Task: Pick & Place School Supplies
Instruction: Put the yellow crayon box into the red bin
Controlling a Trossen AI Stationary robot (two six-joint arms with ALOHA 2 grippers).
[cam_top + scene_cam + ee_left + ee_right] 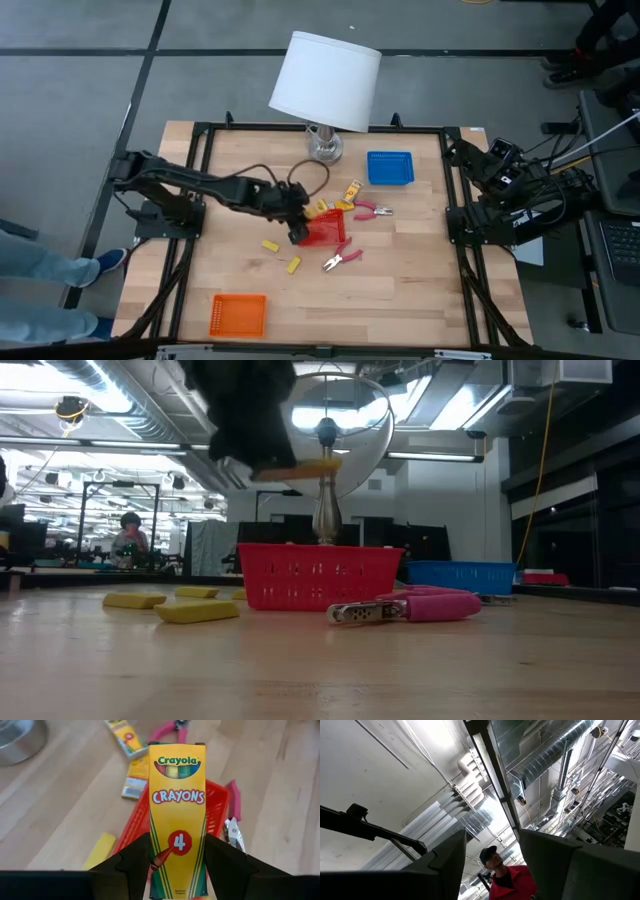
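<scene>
Crayon box is clamped between your left gripper's 2 fingers, held above the red tray, near its lamp-side edge. Only the box's lower end is pinched, so most of its length juts past the fingertips; you risk it pivoting or sliding out if you swing or tilt quickly. Let go too early and it may land across the tray wall and tip onto the table rather than drop inside. The tray looks light, so a low pass could shove it.

Beside the tray on the lamp side lie 2 more crayon boxes, close enough to get knocked. On the tray's opposite side, 1 pink-handled tool lies just by it, and a second sits toward the blue tray. At least 3 yellow blocks rest left of the red tray. The lamp stands close behind, limiting a high retreat that way. Your right gripper is parked off the table's right edge, fingers apart and empty, pointing at the ceiling.
</scene>
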